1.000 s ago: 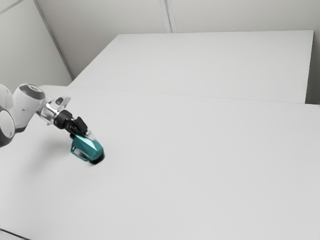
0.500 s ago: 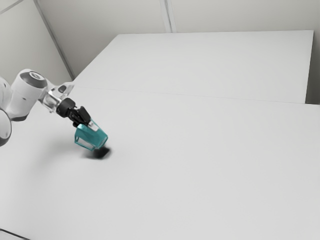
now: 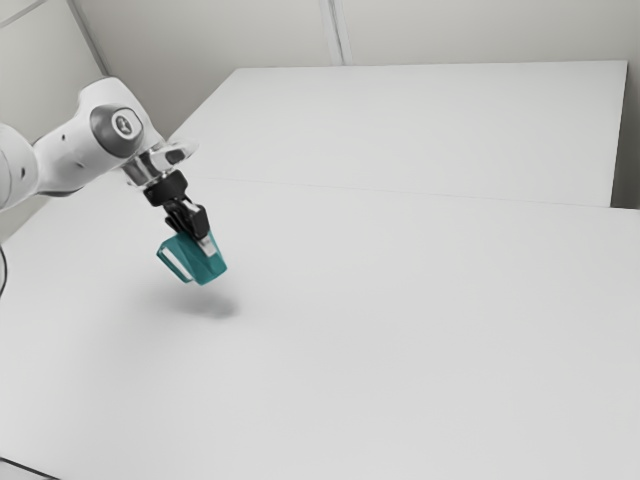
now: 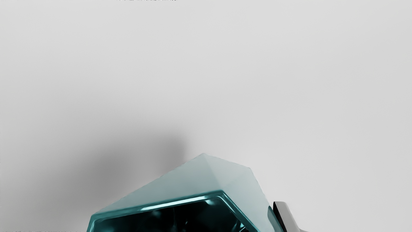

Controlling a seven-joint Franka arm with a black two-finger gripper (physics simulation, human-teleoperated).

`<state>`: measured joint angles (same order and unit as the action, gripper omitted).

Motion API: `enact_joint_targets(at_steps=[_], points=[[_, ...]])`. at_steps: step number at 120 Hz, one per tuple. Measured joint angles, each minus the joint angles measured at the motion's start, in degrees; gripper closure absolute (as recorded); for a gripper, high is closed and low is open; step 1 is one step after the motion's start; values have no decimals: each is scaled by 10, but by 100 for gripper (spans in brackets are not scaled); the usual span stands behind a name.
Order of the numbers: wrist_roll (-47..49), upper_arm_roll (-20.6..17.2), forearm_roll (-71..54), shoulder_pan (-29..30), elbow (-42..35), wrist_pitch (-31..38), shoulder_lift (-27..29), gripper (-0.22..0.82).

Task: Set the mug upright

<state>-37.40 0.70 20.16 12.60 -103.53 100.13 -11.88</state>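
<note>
- The shiny teal mug [image 3: 200, 262] is held tipped above the flat white table [image 3: 400, 330], clamped by the black two-finger gripper [image 3: 201, 241].
- Standing-up seems in hand; next it should be straightened, then lowered.

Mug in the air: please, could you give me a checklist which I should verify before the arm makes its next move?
1. Mug held by the end effector: ok, it is gripped near its rim.
2. Mug clear of the table: ok, its shadow lies apart below it.
3. Mug upright: not ok, it is tilted.
4. Handle away from the fingers: ok, it sticks out toward the exterior view's left.
5. Grip firm enough against slipping: cannot tell.
</note>
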Motion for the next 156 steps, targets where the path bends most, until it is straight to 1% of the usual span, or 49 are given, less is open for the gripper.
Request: enact_joint_targets(at_steps=[11,20,31,59,72,96,116,156], points=[[21,-10,-38,-23,-13,36,11,78],[40,-12,-74,-40,-28,66,22,78],[62,-13,-111,-53,-39,106,21,78],[111,-13,-151,-72,-54,173,18,78],[132,-13,-166,-88,-75,199,19,78],[171,-13,-214,-113,-88,229,19,78],[196,-13,-244,-120,-95,248,12,78],[230,-13,-274,-134,-95,258,-9,78]])
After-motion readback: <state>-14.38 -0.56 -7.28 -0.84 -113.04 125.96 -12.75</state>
